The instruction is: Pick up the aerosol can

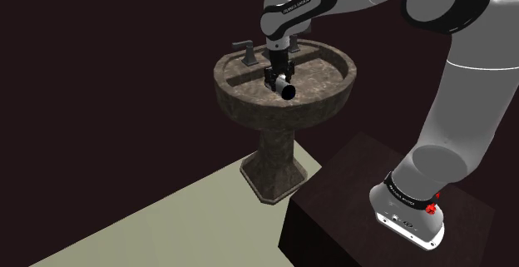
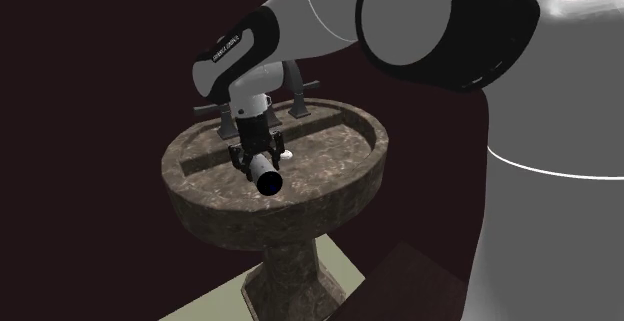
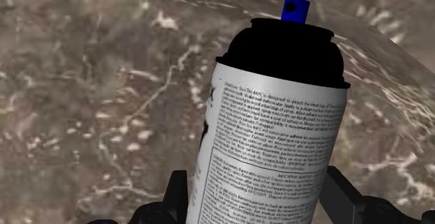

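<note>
The aerosol can [image 3: 272, 139] has a white label with small print, a black shoulder and a blue nozzle [image 3: 295, 8]. My gripper [image 3: 261, 202] is shut on it, with one black finger [image 3: 174, 196] on each side of its body. In the shoulder view the gripper [image 1: 279, 76] hangs over the sink basin, and the can [image 1: 286, 90] lies roughly level in it, dark base toward the camera. The second exterior view has the gripper [image 2: 254, 154] and can [image 2: 268, 177] just above the basin, near its front rim.
The brown marbled pedestal sink [image 1: 333, 86] has a dark faucet with handles [image 1: 244, 49] at its back rim. A small white drain [image 2: 286, 154] sits in the bowl. My dark stand [image 1: 349, 203] is beside the pedestal, on a pale floor [image 1: 166, 220]. Dark walls lie behind.
</note>
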`<state>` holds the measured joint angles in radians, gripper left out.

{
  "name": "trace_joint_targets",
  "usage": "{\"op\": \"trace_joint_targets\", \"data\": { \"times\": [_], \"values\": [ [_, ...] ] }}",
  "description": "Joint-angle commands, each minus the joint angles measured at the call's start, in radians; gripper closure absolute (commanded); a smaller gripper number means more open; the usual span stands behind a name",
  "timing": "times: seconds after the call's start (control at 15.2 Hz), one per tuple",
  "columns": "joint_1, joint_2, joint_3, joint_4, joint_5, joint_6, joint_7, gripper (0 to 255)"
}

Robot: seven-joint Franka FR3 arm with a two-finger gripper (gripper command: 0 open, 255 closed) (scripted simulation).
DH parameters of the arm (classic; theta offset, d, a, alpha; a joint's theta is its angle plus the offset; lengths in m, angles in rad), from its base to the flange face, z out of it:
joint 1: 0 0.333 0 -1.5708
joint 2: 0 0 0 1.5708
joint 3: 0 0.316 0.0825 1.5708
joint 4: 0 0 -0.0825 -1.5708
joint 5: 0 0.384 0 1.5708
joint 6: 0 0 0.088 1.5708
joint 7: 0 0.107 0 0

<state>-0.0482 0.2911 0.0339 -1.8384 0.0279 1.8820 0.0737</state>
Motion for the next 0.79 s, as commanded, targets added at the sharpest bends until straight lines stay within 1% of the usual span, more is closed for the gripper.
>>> {"op": "trace_joint_targets", "data": {
  "times": [0.0, 0.53, 0.73],
  "values": [
    [0.001, 0.0, 0.0, -0.004, 0.0, 0.003, 0.001, 255],
    [0.0, 0.004, 0.0, 0.0, 0.0, 0.003, -0.001, 255],
    [-0.001, -0.012, 0.0, 0.019, 0.0, -0.032, 0.0, 255]
  ]
}}
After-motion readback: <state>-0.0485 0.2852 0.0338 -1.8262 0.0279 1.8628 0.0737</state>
